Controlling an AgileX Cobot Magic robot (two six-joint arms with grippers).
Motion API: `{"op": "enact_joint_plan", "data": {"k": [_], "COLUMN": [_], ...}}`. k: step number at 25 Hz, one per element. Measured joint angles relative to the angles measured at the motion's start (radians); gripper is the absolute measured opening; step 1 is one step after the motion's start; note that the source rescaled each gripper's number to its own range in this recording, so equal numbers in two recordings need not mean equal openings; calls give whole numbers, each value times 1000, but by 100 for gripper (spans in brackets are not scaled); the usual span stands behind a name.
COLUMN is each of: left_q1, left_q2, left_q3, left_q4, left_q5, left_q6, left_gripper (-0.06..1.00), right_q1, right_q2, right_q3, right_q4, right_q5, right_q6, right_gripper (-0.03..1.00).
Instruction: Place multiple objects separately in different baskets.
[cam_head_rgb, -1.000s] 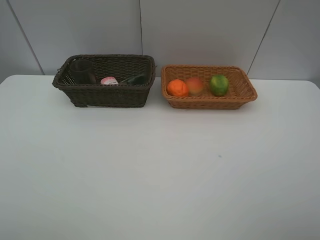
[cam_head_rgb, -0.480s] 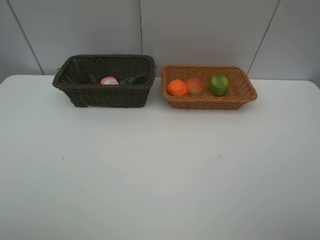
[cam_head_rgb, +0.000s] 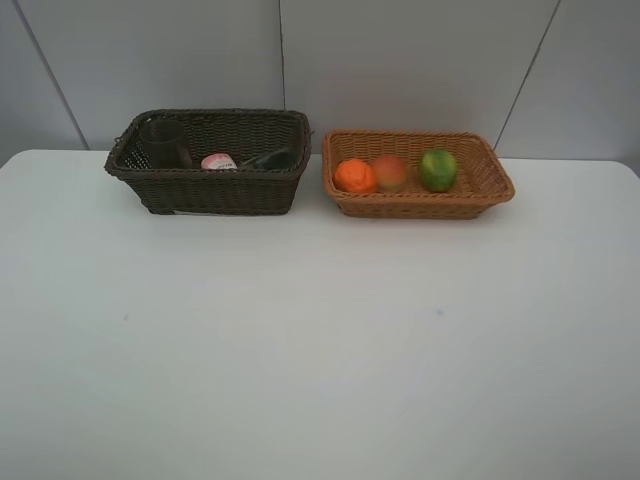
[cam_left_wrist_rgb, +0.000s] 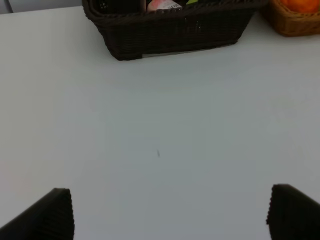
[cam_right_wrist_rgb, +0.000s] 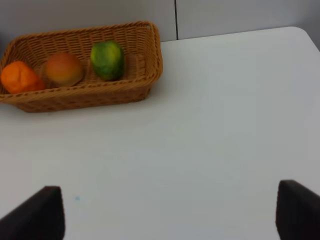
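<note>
Sorting looks complete: cup (cam_head_rgb: 165, 143), pink bottle (cam_head_rgb: 218, 161), dark green bottle (cam_head_rgb: 268, 158) in dark brown basket (cam_head_rgb: 215, 190) at 11 o'clock; tangerine (cam_head_rgb: 354, 176), peach (cam_head_rgb: 390, 172), lime (cam_head_rgb: 437, 169) in tan basket (cam_head_rgb: 420, 205) at 1 o'clock. Left gripper (cam_left_wrist_rgb: 170, 212), right gripper (cam_right_wrist_rgb: 170, 212) spread wide, empty, above bare table (cam_head_rgb: 320, 340).

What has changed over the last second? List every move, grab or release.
Only the left gripper moved, lowering slightly. The cup, pink bottle and dark green bottle lie in the dark brown basket; the tangerine, peach and lime in the light tan basket. Both grippers, left gripper and right gripper, stay open and empty.
</note>
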Motion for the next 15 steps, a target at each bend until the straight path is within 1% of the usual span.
{"op": "enact_joint_plan", "data": {"k": [3, 9, 15], "left_q1": [10, 107, 116], "left_q2": [0, 0, 0], "left_q3": [0, 0, 0], "left_q4": [0, 0, 0], "left_q5": [0, 0, 0], "left_q6": [0, -1, -3], "left_gripper": [100, 100, 100], "right_q1": [0, 0, 0], "right_q2": [0, 0, 0], "right_q3": [0, 0, 0], "right_q4": [0, 0, 0], "right_q5": [0, 0, 0], "right_q6": [0, 0, 0], "right_gripper": [85, 85, 85]}}
